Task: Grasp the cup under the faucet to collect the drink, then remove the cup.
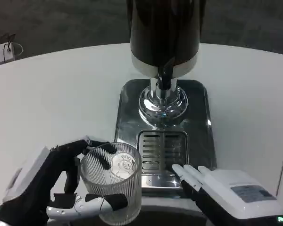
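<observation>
Left robot hand (52,188) partly behind cup (112,181)

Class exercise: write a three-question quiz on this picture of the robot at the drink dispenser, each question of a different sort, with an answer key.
1. True or false: the left hand holds the ribbed clear cup.
2. Where is the cup now? A. on the slotted drip grate under the faucet; B. left of and nearer than the grate, over the table; C. behind the dispenser.
3. Fill in: the right hand rests by the front of the steel ____, holding nothing.

Key: 1 true; 2 B; 3 base.
</observation>
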You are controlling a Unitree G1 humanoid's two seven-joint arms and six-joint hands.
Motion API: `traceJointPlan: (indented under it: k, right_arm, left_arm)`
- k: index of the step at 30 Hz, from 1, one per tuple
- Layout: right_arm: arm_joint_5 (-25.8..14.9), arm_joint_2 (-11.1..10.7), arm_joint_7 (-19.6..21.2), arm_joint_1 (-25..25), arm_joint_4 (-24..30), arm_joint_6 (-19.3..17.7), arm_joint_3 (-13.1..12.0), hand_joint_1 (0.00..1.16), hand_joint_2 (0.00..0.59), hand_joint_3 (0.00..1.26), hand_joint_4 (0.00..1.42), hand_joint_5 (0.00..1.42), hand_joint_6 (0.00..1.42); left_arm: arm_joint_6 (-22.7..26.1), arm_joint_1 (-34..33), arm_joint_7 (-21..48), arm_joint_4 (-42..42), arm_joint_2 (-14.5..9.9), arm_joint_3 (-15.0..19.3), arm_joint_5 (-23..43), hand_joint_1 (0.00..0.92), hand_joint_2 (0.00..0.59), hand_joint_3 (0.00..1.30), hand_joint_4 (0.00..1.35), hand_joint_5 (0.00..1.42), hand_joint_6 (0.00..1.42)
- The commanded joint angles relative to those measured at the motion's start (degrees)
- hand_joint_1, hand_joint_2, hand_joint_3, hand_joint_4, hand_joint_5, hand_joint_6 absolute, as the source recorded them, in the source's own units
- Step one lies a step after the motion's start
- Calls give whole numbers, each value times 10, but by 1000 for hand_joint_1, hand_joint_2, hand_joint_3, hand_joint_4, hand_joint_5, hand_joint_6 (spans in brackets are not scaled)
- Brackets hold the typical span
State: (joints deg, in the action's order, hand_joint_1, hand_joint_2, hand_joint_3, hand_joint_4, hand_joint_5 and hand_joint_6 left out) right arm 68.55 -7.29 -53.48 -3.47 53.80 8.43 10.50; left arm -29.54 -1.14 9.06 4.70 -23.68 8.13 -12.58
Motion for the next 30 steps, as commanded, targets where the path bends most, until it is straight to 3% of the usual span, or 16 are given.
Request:
traceJointPlan:
  k: [1, 15, 30]
  right_arm:
    - [7, 2, 4, 1, -2, 3, -6, 520, 478, 2, 0, 0, 0]
    - [6, 5, 13, 4, 2, 6, -19, 520, 478, 2, 0, 0, 0]
    - [-4, 2, 26, 4, 6, 7, -37, 520, 478, 2, 0, 0, 0]
  left_arm:
    - [-3, -17, -17, -14, 5, -5, -11, 565, 0, 994, 1102, 1326, 1242]
    - [10, -102, -93, -91, 47, -55, -108, 565, 0, 994, 1102, 1326, 1242]
    - [15, -233, -177, -241, 42, -95, -163, 565, 0, 994, 1102, 1326, 1242]
